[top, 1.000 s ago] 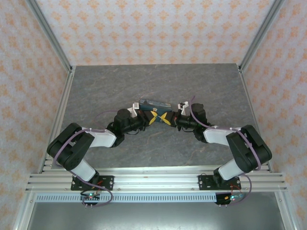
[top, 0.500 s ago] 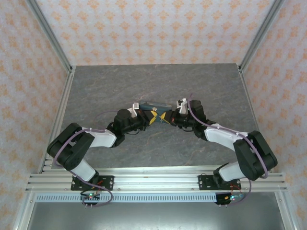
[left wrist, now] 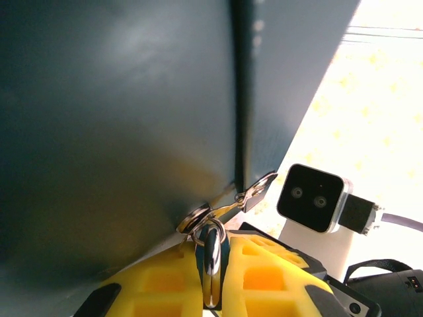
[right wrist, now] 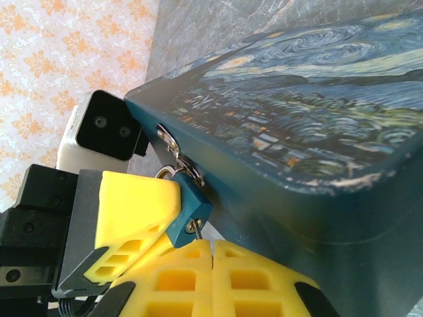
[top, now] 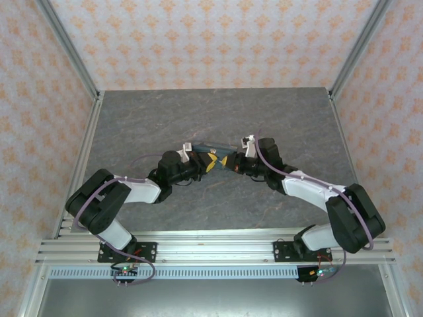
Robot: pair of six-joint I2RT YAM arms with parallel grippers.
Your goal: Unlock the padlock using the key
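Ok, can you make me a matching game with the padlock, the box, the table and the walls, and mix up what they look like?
Things:
1. padlock
2. box
3. table
4. walls

Looks:
A. grey stone pattern
B. pale with an orange pattern
C. teal, hanging on the front of the box
D. swirly night-sky painting

Pairs: 1-C, 2-D, 3-A, 4-B
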